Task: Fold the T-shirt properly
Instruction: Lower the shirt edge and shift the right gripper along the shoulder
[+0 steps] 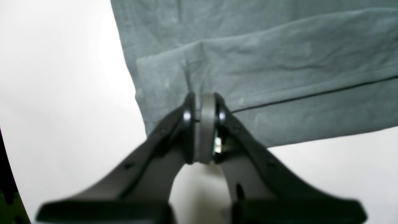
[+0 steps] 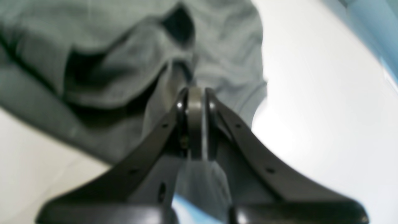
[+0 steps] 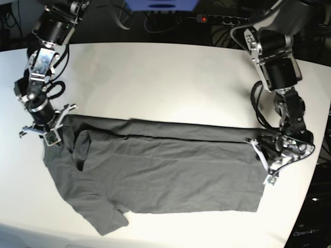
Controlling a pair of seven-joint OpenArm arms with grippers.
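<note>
Dark charcoal-grey wrinkly T-shirt [image 3: 155, 175] lies flat on white table [image 3: 155, 88], one long edge already folded in. Left gripper [image 1: 203, 102] shut empty above hem corner, right gripper [image 2: 195, 96] shut empty above shoulder fabric. Grip and lift both w/ even tension, keep the fold straight.

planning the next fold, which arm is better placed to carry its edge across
Neither clearly: both are needed. Left gripper is shut and empty above the T-shirt at its hem corner; right gripper is shut and empty above bunched fabric at the shoulder end. Left's flat hem looks the tidier place to grip.
</note>
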